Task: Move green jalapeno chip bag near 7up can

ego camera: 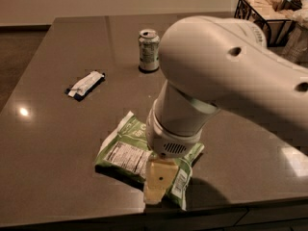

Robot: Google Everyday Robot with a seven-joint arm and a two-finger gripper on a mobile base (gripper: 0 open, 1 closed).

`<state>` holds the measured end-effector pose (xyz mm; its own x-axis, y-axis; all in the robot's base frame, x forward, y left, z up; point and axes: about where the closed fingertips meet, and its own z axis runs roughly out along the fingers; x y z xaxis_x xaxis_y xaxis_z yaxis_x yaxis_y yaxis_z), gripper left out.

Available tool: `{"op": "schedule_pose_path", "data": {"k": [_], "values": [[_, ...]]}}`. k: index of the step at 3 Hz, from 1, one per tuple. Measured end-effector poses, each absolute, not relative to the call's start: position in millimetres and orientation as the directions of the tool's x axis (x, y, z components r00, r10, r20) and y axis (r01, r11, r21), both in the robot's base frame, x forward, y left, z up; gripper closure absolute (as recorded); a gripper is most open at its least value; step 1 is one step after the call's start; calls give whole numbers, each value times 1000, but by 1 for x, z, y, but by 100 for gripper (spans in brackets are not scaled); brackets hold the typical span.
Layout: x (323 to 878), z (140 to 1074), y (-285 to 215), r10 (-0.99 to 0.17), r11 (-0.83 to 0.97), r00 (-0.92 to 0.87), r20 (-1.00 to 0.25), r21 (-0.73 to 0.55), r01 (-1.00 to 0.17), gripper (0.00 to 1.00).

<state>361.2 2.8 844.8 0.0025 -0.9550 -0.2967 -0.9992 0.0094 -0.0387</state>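
The green jalapeno chip bag (pixel 126 150) lies flat near the table's front edge, its white nutrition panel facing up. The 7up can (pixel 148 50) stands upright at the far middle of the table, well apart from the bag. My gripper (pixel 157 182) hangs from the large white arm straight over the bag's right half, its pale yellowish finger (pixel 159 177) down at the bag's near edge. The arm hides the bag's right part.
A small white-and-black wrapped bar (pixel 85 84) lies at the left of the dark table (pixel 53 129). A black wire rack (pixel 262 13) stands beyond the table's far right corner. The table's front edge runs just below the bag.
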Motion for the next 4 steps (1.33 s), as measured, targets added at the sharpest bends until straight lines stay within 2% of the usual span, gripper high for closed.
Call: {"op": "schedule_pose_path", "data": {"k": [2, 3, 4], "values": [[395, 861, -1, -953, 82, -50, -299, -96, -992, 62], [431, 887, -10, -950, 133, -87, -301, -135, -982, 85], [481, 920, -23, -945, 197, -137, -296, -185, -963, 100]]}}
